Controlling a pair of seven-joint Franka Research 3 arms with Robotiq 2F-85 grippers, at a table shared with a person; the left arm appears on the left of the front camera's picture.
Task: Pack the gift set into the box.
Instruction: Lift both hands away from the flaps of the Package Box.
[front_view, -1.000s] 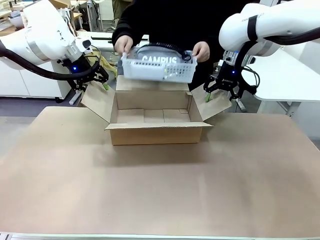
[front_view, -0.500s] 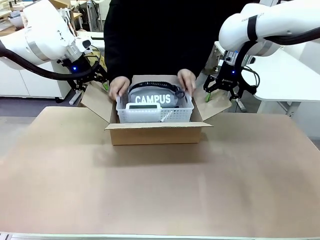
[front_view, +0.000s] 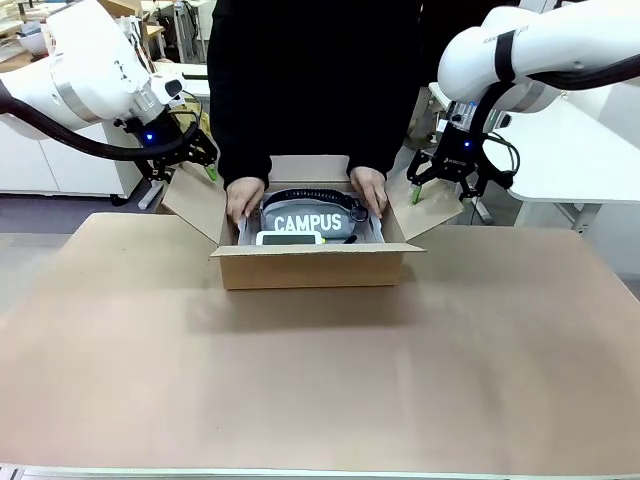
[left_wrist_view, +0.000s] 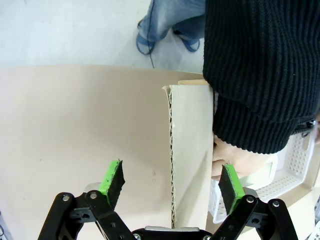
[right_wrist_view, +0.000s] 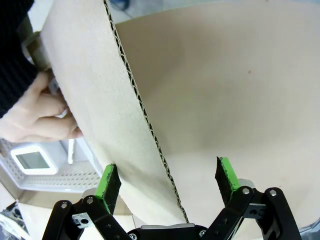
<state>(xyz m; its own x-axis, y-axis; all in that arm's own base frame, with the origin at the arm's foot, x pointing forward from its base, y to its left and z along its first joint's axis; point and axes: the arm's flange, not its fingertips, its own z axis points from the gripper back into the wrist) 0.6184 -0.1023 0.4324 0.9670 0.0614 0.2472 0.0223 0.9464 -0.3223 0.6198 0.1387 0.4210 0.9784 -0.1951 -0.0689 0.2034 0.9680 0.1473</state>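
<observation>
The gift set (front_view: 308, 223), a dark pack with white letters "CAMPUS", lies in a white basket (front_view: 370, 228) that the person's hands (front_view: 243, 198) hold down inside the box (front_view: 315, 266). The brown carton stands open with its flaps spread. My left gripper (front_view: 186, 171) is open astride the left side flap (left_wrist_view: 191, 150), whose edge runs up between the green pads (left_wrist_view: 114, 179) of my left gripper (left_wrist_view: 172, 181). My right gripper (front_view: 447, 187) is open too, and in the right wrist view the right flap (right_wrist_view: 95, 100) crosses between the fingers of that gripper (right_wrist_view: 167, 177).
The person in a black sweater (front_view: 310, 80) leans over the box's far side. One hand (right_wrist_view: 35, 120) rests on the basket rim (right_wrist_view: 45, 176) beside the right flap. Brown paper covers the table (front_view: 320, 380), open in front of the box.
The person has lowered the white basket with the gift set from above the box down into it. Both arms have stayed at the side flaps.
</observation>
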